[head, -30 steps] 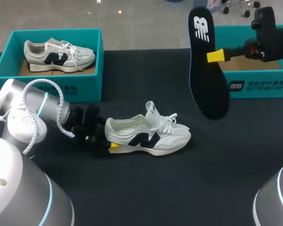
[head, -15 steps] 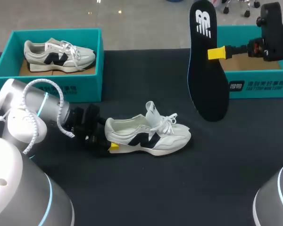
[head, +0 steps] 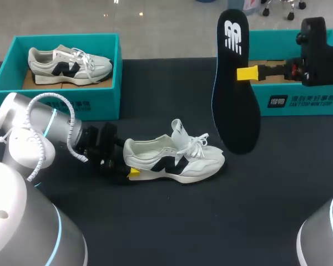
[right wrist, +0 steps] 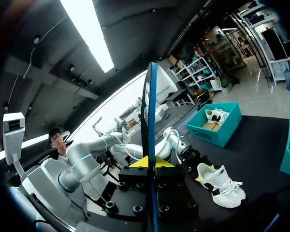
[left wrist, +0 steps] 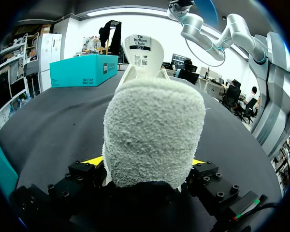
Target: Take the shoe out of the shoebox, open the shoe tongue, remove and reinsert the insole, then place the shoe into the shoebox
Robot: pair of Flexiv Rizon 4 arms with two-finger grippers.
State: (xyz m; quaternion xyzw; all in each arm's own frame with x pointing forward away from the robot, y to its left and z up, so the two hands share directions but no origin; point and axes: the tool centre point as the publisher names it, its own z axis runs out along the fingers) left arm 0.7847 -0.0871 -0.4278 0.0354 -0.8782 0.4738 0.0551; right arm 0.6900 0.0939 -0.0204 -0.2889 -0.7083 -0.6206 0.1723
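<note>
head view shows my left gripper (head: 130,172) clamped on the heel of the shoe (head: 175,160) at the middle of the worktop (head: 172,221) and my right gripper (head: 247,73) pinching the insole (head: 236,83) upright above the right side, so i should tip its toe end down and feed it in slowly under the raised tongue (head: 179,130).

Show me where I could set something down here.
Bare: table on the robot's side of the shoe, and between the left shoebox and right shoebox. Crowded: around the left gripper at the shoe's heel, and under the hanging insole.

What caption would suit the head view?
Left gripper grips the shoe by the heel; right gripper holds the insole aloft.
</note>
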